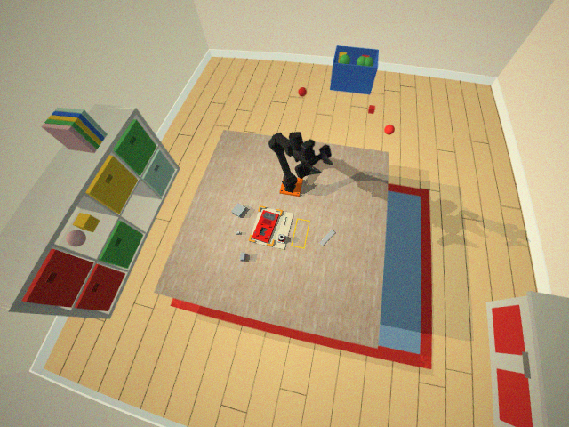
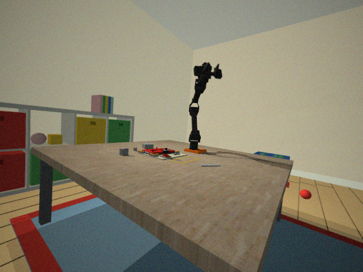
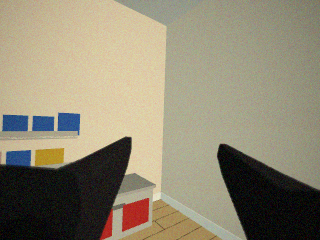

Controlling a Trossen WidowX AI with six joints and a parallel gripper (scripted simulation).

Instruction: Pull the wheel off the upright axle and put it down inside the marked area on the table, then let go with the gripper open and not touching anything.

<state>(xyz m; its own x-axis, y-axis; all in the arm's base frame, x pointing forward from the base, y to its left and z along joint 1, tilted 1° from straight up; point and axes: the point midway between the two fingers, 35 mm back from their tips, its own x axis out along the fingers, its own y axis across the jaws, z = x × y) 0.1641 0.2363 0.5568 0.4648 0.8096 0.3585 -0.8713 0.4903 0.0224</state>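
The wheel [image 1: 281,237] [image 2: 165,150] is small and dark with a pale centre in the top view. It sits on the cream board's front part, beside the red panel; the axle itself is too small to tell apart. The marked area [image 1: 307,233] [image 2: 190,161] is a yellow rectangle outline on the table, just right of the board, with nothing seen inside it. My gripper [image 3: 174,146] [image 1: 324,166] is open and empty, raised high above the table and away from the board. In the wrist view only walls, floor and furniture show between and behind the fingers.
The cream board [image 1: 285,222] carries a red panel [image 1: 265,226] [image 2: 158,151]. Grey blocks [image 1: 239,210] [image 1: 244,256] [image 2: 123,151] stand left of it, with a tiny grey piece [image 1: 238,232]. A flat grey bar [image 1: 327,237] [image 2: 210,165] lies right of the marked area.
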